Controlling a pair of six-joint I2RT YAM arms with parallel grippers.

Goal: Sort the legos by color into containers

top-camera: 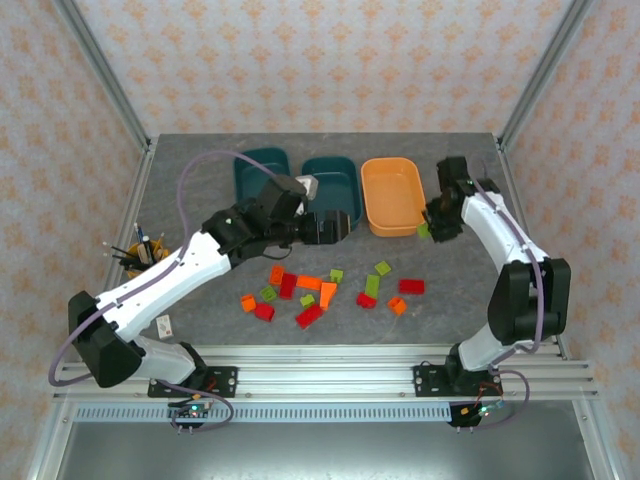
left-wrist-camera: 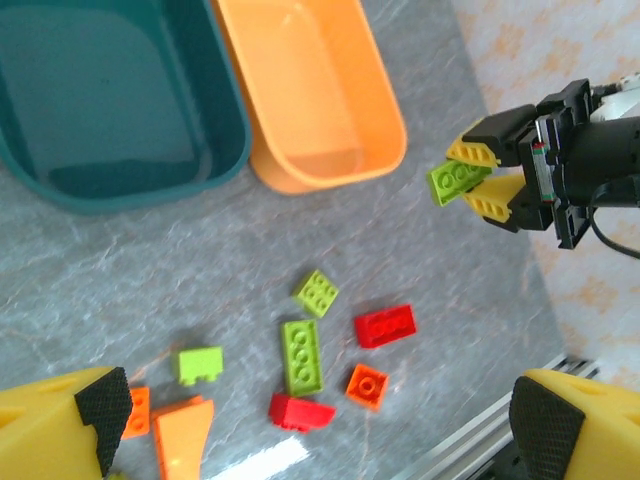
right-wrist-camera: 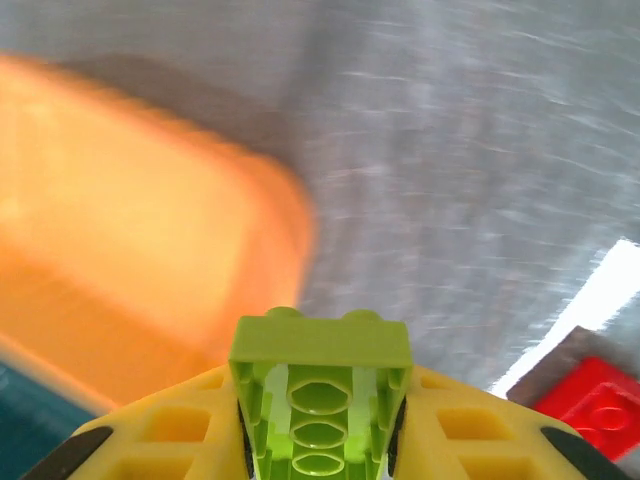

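Loose red, orange and light green legos (top-camera: pixel 320 290) are scattered on the grey table in front of the tubs. Two dark teal tubs (top-camera: pixel 255 165) (top-camera: pixel 330 160) and an orange tub (top-camera: pixel 392 195) stand in a row at the back. My right gripper (top-camera: pixel 427 230) is shut on a light green brick (right-wrist-camera: pixel 320 390), held just off the orange tub's near right corner (right-wrist-camera: pixel 130 220). The left wrist view shows that brick (left-wrist-camera: pixel 457 178) between yellow fingers. My left gripper (left-wrist-camera: pixel 320 430) hangs open above green, red and orange bricks (left-wrist-camera: pixel 302 355), holding nothing.
A yellow pen cup (top-camera: pixel 140 255) stands at the table's left edge, with a small white tag (top-camera: pixel 165 325) near the left arm's base. An aluminium rail (top-camera: pixel 330 365) runs along the near edge. A red brick (right-wrist-camera: pixel 595 405) lies below the right gripper.
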